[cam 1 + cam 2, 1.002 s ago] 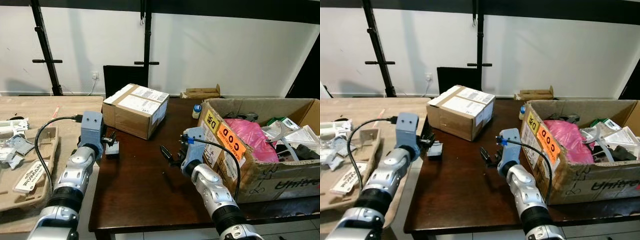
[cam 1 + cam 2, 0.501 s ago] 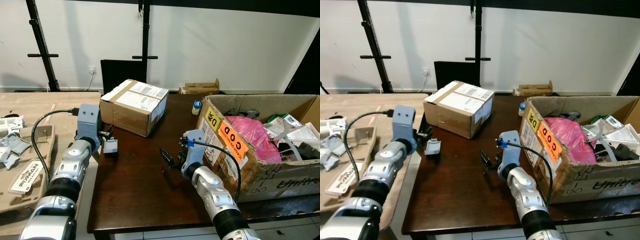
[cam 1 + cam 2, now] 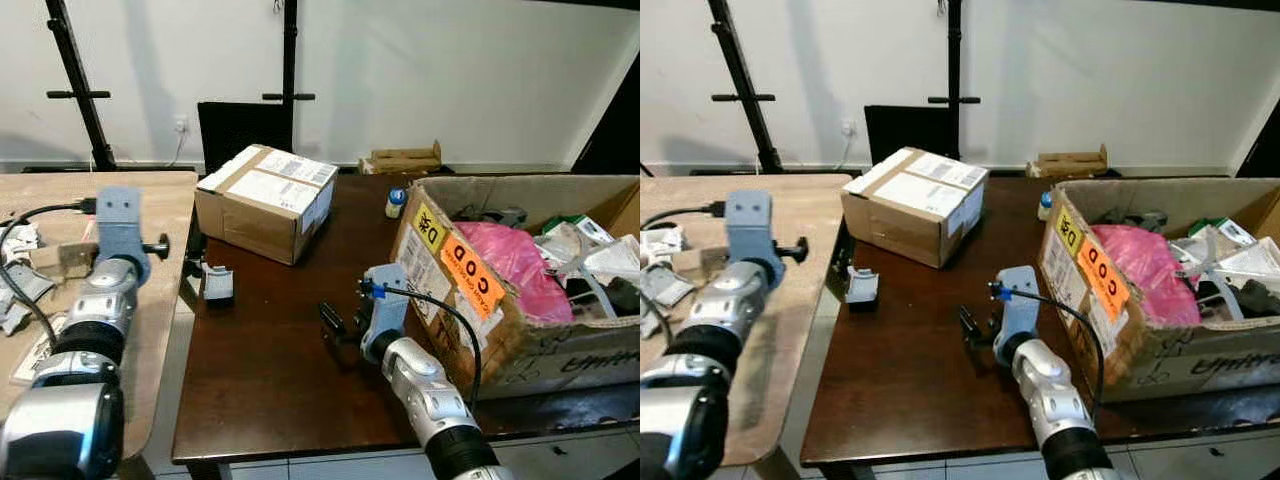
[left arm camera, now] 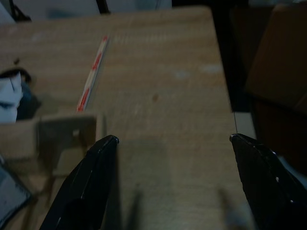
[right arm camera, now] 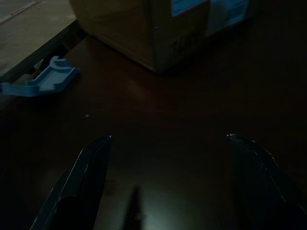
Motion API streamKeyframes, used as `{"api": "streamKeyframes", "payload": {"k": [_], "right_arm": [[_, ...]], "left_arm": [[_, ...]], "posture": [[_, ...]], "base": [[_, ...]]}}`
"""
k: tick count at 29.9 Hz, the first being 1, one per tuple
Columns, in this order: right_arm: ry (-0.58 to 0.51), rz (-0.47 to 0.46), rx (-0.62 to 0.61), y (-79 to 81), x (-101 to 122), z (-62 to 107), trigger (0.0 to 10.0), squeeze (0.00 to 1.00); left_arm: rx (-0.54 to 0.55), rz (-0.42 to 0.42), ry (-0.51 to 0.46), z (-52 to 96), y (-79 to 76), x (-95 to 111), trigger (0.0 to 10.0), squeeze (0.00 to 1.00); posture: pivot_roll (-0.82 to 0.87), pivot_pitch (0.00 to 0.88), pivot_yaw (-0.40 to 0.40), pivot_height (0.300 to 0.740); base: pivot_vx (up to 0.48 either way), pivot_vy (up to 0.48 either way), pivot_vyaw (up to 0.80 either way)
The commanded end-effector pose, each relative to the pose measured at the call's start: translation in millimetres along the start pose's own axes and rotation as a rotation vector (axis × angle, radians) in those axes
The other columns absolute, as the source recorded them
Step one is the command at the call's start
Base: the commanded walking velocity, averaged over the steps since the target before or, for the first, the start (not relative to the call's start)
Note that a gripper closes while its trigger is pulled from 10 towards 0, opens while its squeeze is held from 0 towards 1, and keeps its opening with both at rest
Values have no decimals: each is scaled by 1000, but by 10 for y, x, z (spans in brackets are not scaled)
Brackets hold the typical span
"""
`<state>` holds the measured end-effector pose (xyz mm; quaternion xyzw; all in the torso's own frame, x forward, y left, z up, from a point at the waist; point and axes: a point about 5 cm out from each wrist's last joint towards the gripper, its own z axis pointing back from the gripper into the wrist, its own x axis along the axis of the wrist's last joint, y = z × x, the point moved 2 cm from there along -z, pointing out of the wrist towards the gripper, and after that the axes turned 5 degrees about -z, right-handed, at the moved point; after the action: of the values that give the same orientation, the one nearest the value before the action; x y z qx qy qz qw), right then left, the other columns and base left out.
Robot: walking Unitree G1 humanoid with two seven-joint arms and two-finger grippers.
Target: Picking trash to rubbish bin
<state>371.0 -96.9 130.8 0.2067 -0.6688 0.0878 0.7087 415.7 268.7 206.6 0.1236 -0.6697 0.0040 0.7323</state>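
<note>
Left eye view: two tables, one dark [image 3: 280, 370], one pale [image 3: 170, 200] at 9 o'clock; two cardboard boxes; both grippers [image 4: 172, 143] [image 5: 168, 139] spread, empty; white wall behind

Bare dark table [image 3: 270, 370] between sealed carton [image 3: 265, 200] and trash-filled box [image 3: 520, 270], grey scrap [image 3: 217, 284] near edge

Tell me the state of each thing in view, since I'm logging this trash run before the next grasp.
Left gripper: open, empty, over the light wooden table.
Right gripper: open, empty, above the dark table.
Small grey plastic piece: resting on the dark table, ungrasped.
Sealed cardboard parcel: closed, taped.
Big cardboard box: open, full of trash.
Small bottle: upright, capped.
</note>
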Motion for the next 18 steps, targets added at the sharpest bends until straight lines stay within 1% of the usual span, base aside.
{"api": "streamKeyframes", "payload": {"k": [1,2,3,6,7,8,9,11,13,14,15,17,18], "right_arm": [[17,2,-6,-10,-36,22,10000,0],[17,2,-6,-10,-36,22,10000,0],[18,3,-3,0,-32,15,10000,0],[18,6,1,10,-27,12,10000,0],[18,6,1,10,-24,14,10000,0],[18,6,1,10,-24,14,10000,0],[19,6,0,9,-23,14,10000,0],[19,7,-1,2,-11,14,10000,0],[17,8,-2,-7,1,15,10000,0],[17,8,-3,-11,7,14,10000,0],[17,8,-3,-11,7,14,10000,0],[17,8,-5,-23,18,17,10000,0],[17,8,-6,-32,25,17,10000,0]], "left_arm": [[-49,-6,-17,-11,3,62,10000,0],[-49,-6,-17,-11,3,62,10000,0],[-171,4,-20,-19,-167,76,10000,0],[-304,41,-37,-20,-389,134,10000,0],[-338,40,-36,-18,-456,145,10000,0],[-338,40,-36,-18,-456,145,10000,0],[-367,25,-31,-15,-522,147,10000,0],[-439,-79,-8,-6,-727,155,10000,0],[-461,-162,14,-7,-834,180,10000,0],[-460,-188,19,-11,-856,197,10000,0],[-460,-188,19,-11,-856,197,10000,0],[-444,-224,38,-27,-905,274,10000,0],[-441,-210,39,-36,-945,366,10000,0]], "posture": [[35,146,-41,740],[35,146,-41,740],[32,152,-41,740],[30,155,-41,740],[27,156,-41,740],[27,156,-41,740],[26,156,-42,740],[20,158,-44,740],[20,159,-47,740],[19,159,-47,740],[19,159,-47,740],[20,161,-49,740],[21,161,-52,740]], "base": [[0,0,0],[0,0,0],[0,0,0],[0,0,0],[0,0,0],[0,0,0],[0,0,0],[0,0,0],[0,0,0],[0,0,0],[0,0,0],[0,0,0],[0,0,0]]}}
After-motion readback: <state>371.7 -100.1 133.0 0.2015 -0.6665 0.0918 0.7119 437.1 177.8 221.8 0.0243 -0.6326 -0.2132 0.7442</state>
